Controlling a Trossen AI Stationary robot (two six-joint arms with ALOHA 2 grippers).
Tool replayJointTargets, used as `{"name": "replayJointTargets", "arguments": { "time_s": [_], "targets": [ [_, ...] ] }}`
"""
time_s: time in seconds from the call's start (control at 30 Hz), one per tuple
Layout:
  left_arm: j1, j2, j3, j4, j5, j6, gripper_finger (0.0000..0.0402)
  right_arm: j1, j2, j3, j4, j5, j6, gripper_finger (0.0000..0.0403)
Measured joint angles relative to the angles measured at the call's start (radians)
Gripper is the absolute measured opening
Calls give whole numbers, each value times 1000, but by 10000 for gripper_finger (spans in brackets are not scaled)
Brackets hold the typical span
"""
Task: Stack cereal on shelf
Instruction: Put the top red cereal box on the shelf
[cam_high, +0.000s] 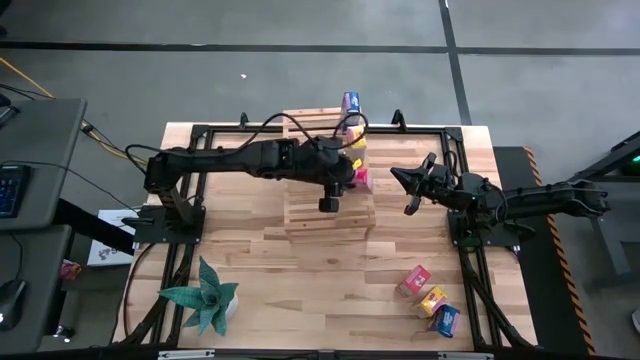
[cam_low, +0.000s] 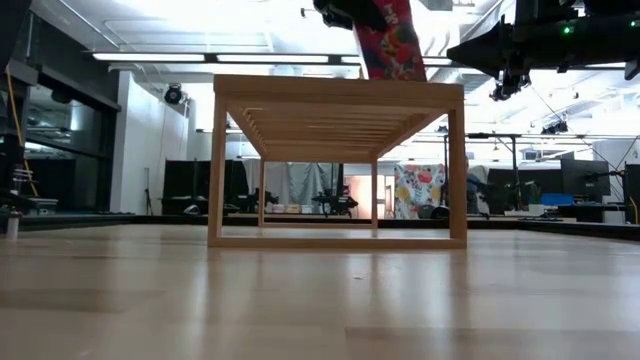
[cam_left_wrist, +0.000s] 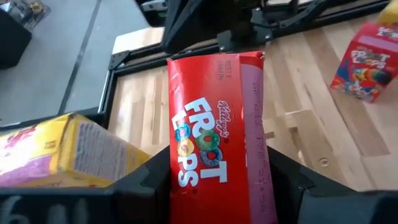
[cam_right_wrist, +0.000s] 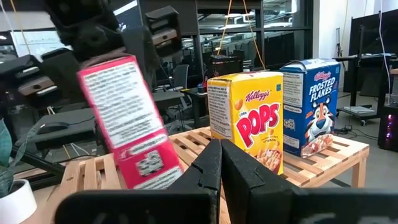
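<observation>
Six small cereal boxes are in view. Three of them are at the shelf (cam_high: 330, 195), the large slatted wood rack near the middle of the bench (cam_high: 300, 290). The other three lie loose on the bench at about 5 o'clock from the shelf: a red box (cam_high: 413, 281), a yellow box (cam_high: 432, 299) and a blue-purple box (cam_high: 446, 319), close together in a short row.

On the back part of the shelf, at 12 o'clock, a blue Frosted Flakes box (cam_right_wrist: 311, 106) stands upright, and a yellow Corn Pops box (cam_right_wrist: 245, 121) stands upright just beside it.

The left tool (cam_high: 350, 178) is over the shelf, at its right side, and it holds the red Froot Loops box (cam_left_wrist: 217, 143). Its two dark fingers (cam_left_wrist: 146, 180) press on the two sides of the box. In the right wrist view this box is tilted. In the low view it reaches down to the top edge of the shelf, but I cannot tell if it already rests there.

The right tool (cam_high: 408, 191) hangs at 3 o'clock from the shelf, above the bench, with its fingers closed together and nothing between them.

At 7 o'clock from the shelf a teal plant (cam_high: 205, 300) stands near the bench's front edge.
</observation>
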Motion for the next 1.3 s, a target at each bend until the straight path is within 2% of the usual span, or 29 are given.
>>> {"name": "replayJointTargets", "arguments": {
  "time_s": [0.37,0.7,1.3],
  "targets": [
    [4,5,0,9,4,9,162,0,0,0,0,0,0,0],
    [8,21,-1,14,1,10,193,0,0,0,0,1,0,0],
    [11,21,-1,33,-29,10,225,0,0,0,0,1,0,0]
  ]
}}
